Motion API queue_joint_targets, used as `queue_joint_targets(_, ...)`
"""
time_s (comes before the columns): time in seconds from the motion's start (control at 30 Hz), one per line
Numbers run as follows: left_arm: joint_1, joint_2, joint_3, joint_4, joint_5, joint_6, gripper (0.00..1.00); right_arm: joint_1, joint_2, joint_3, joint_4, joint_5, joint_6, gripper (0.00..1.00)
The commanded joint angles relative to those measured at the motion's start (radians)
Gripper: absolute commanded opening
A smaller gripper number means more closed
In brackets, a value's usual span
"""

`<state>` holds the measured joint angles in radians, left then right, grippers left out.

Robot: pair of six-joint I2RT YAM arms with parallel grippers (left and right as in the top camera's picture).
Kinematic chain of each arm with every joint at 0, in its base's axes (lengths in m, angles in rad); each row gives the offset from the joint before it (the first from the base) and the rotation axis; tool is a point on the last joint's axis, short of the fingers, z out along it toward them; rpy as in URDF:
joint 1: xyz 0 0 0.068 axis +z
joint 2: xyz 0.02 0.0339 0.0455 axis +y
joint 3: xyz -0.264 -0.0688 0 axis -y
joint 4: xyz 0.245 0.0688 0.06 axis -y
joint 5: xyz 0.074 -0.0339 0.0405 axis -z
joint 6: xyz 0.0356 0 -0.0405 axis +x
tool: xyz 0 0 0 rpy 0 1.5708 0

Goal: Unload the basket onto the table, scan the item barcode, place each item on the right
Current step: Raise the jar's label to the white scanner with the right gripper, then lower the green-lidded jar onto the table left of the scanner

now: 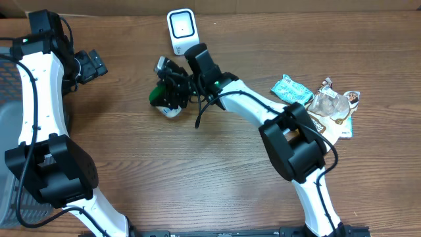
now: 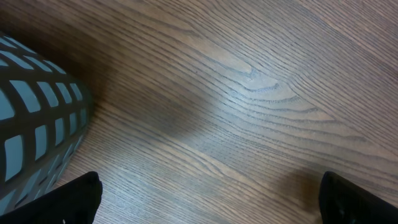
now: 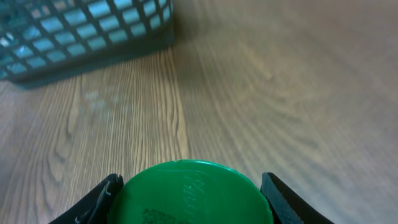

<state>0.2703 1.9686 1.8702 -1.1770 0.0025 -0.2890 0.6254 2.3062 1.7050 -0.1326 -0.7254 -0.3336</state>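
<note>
white arm links (image 1: 31,99), black joints (image 1: 296,145), looping black cables (image 1: 199,113), black right claw (image 3: 189,186)

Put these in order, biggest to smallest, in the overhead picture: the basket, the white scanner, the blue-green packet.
1. Basket: largest, though partly cut off at the edge.
2. White scanner and blue-green packet: they look about alike, so no ranking.

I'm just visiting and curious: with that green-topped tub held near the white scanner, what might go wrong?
The right gripper seems to pinch the green-topped tub by its round sides, so it could slip or twist out. The white scanner stands close by; a careless swing might knock it over.
</note>
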Motion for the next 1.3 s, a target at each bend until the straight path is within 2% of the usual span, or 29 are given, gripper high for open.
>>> queue_joint_targets(0.0, -0.003, 0.006, -0.005, 0.003, -0.01, -0.003, 1.0, -0.001, 0.011, 0.0, 0.013, -0.021, -0.005, 0.04)
queue_joint_targets(0.33, -0.007, 0.006, -0.005, 0.003, -0.01, -0.003, 0.99, -0.003, 0.011, 0.0, -0.004, -0.016, -0.016, 0.04)
queue_joint_targets(0.43, -0.007, 0.006, -0.005, 0.003, -0.01, -0.003, 1.0, -0.006, 0.011, 0.0, -0.033, -0.009, -0.016, 0.13)
queue_joint_targets(0.67, -0.007, 0.006, -0.005, 0.003, -0.01, -0.003, 1.0, -0.021, 0.011, 0.0, -0.109, 0.017, -0.042, 0.24)
queue_joint_targets(0.73, -0.007, 0.006, -0.005, 0.003, -0.01, -0.003, 0.99, -0.026, 0.011, 0.0, -0.105, 0.012, -0.042, 0.32)
queue_joint_targets(0.83, -0.007, 0.006, -0.005, 0.003, -0.01, -0.003, 1.0, -0.026, 0.011, 0.0, -0.054, -0.006, -0.042, 0.36)
queue_joint_targets(1.0, -0.007, 0.006, -0.005, 0.003, -0.01, -0.003, 1.0, -0.018, 0.011, 0.0, 0.12, -0.047, -0.042, 0.36)
queue_joint_targets(1.07, -0.007, 0.006, -0.005, 0.003, -0.01, -0.003, 0.99, -0.012, 0.012, 0.0, 0.179, -0.046, -0.042, 0.45)
queue_joint_targets(1.27, -0.007, 0.006, -0.005, 0.003, -0.01, -0.003, 1.0, 0.013, 0.057, 0.0, 0.367, -0.037, -0.068, 0.43)
